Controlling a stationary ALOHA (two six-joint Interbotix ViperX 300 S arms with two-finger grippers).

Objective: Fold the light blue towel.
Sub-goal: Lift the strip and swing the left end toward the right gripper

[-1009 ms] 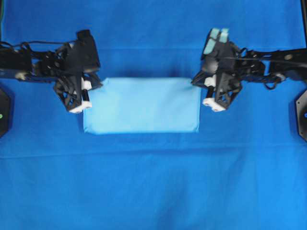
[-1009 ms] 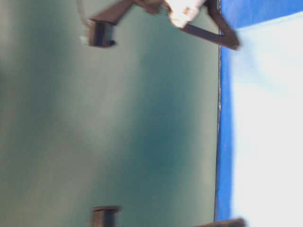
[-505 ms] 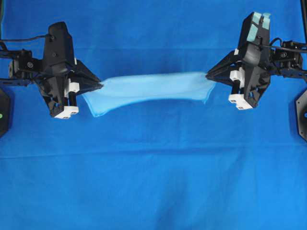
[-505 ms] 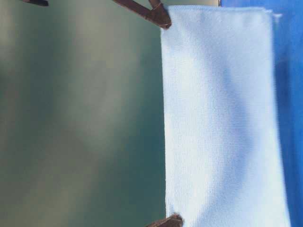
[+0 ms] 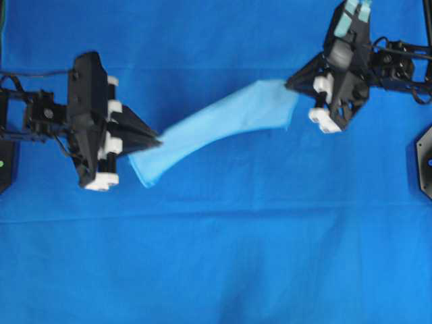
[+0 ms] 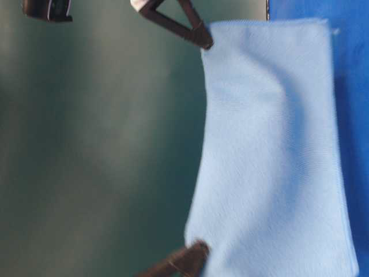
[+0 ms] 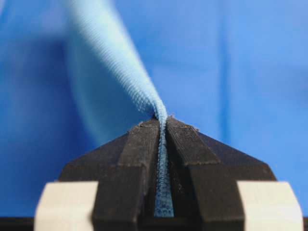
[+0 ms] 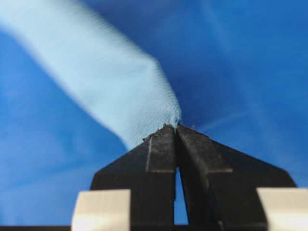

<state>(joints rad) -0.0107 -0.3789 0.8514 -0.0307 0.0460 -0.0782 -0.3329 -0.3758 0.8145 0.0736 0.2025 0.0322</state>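
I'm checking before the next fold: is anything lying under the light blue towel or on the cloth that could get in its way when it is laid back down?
Nothing visible does. The light blue towel hangs between the left gripper and right gripper, both shut on it. The royal-blue cloth beneath shows only creases.

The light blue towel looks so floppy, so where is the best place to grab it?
At its two end corners, coming in from either side, as now: the left pincer and right pincer each pinch one end, so the light blue towel hangs stretched above the darker blue cloth.
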